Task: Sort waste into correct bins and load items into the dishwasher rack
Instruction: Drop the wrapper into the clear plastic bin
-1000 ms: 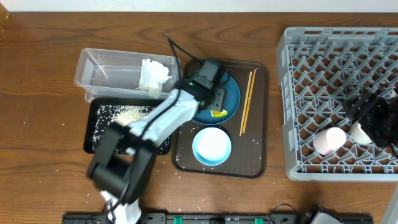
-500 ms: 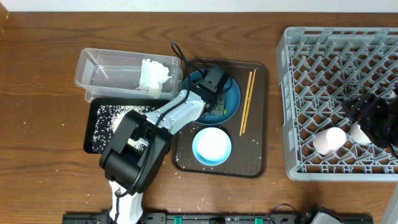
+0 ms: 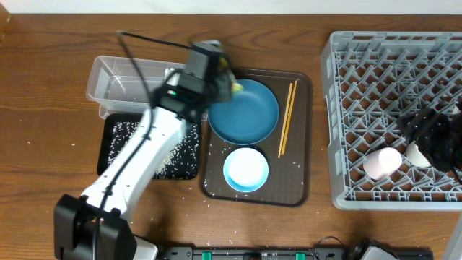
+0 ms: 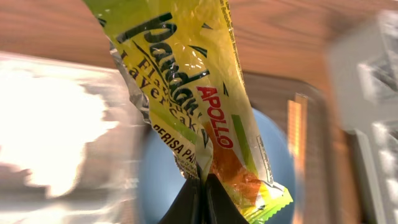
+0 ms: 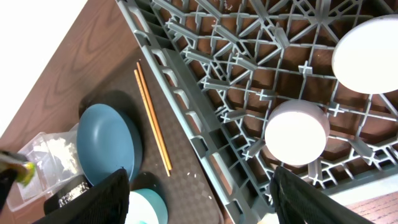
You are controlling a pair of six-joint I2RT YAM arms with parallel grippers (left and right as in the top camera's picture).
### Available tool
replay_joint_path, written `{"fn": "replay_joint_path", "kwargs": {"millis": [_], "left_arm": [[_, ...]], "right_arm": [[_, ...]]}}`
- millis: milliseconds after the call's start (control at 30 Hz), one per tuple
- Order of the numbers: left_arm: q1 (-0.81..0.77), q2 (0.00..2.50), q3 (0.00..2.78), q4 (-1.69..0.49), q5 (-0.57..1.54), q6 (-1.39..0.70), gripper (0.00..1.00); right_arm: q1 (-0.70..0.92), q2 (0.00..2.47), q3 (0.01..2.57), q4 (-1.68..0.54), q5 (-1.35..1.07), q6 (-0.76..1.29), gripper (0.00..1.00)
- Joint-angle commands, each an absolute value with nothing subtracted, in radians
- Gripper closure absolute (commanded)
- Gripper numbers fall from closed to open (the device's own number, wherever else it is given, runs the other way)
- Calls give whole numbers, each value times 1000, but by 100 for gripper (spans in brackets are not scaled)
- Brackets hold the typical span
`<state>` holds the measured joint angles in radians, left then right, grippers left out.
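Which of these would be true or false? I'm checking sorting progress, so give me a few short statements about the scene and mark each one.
1. The left gripper is shut on the snack wrapper. True.
2. The blue plate stands in the rack. False: it lies on the brown tray.
3. The chopsticks lie on the brown tray beside the plate. True.
4. The right gripper holds the pink cup. False: it is open and empty above the rack, and the cup sits in the rack.
5. The tissue is in the black tray. False: it is in the clear tub.
6. The white bowl sits on the brown tray. True.
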<state>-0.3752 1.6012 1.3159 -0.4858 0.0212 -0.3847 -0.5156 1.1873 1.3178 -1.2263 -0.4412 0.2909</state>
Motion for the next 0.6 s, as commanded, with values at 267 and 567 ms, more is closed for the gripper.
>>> {"fn": "replay_joint_path", "kwargs": {"millis": [267,567], "left_arm": [[-143,1752,1299,-501,-23,-469,44],[-180,1575,1341,-577,173,-340,41]], "right_arm": [[-501,1190,1328,-1227,-445,275,29],[-481,1190,1328,-1231,-446,273,30]]}}
